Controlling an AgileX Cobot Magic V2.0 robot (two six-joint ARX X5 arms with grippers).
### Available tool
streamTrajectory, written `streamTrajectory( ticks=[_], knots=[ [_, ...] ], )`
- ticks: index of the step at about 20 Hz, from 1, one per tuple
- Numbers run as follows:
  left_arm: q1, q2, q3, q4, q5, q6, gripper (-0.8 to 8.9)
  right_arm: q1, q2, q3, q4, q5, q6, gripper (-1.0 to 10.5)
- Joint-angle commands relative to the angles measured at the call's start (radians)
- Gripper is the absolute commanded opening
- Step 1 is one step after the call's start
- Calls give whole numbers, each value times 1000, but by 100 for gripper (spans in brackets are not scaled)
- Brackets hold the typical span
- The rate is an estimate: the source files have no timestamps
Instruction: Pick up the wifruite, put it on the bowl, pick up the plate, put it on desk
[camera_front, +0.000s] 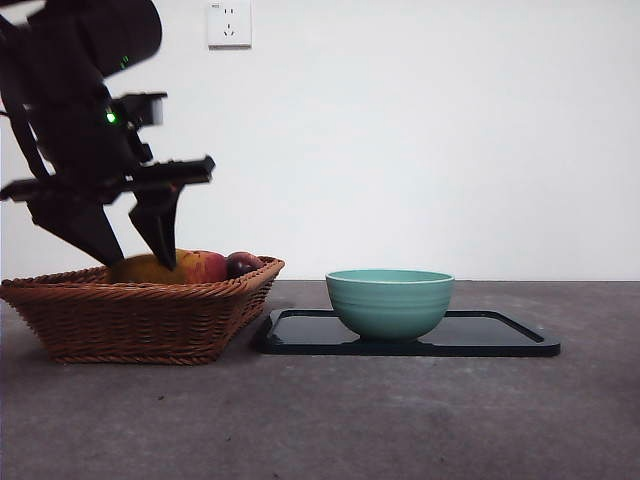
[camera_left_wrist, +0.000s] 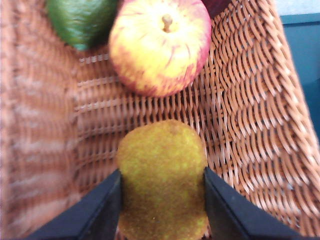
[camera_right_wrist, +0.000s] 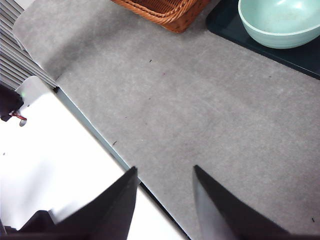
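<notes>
**Wifruite clamped between the left jaws, inside the basket**

Wifruite (camera_left_wrist: 162, 180) sits low in the centre of the left wrist picture, with one black jaw pressed to each flank.

Desk (camera_front: 400, 420) fills the lower half of the front picture, a flat grey sheet with a mottled, felt-like grain. At upper left there, the left arm slants down, big and dark, with a green light lit on its body; the left gripper (camera_front: 135, 262) reaches into the basket (camera_front: 130, 320), its jaws closed on the fruit. The basket is woven brown wicker with flared sides. To its right, a flat dark tray with a raised rim (camera_front: 520, 335) lies on the desk, carrying the bowl (camera_front: 390, 300), which is seafoam ceramic, faintly ridged outside and smooth at the rim.

The right gripper (camera_right_wrist: 162, 172) hangs above bare desk near the table edge, jaws parted and holding nothing.

Also in the basket: a red-and-yellow streaked apple (camera_left_wrist: 160, 45) with a short stem, and a green fruit (camera_left_wrist: 80, 20) beside it.

The wifruite is rounded and oblong, with a dull olive-brown, fuzzy skin.
</notes>
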Motion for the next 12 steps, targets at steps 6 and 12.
streamTrajectory(
  ticks=[6, 12],
  knots=[
    [-3, 93, 9, 26, -5, 0, 284, 7, 2, 8, 13, 1, 4, 176],
    [-3, -38, 14, 6, -5, 5, 358, 7, 2, 8, 13, 0, 4, 176]
  ],
)
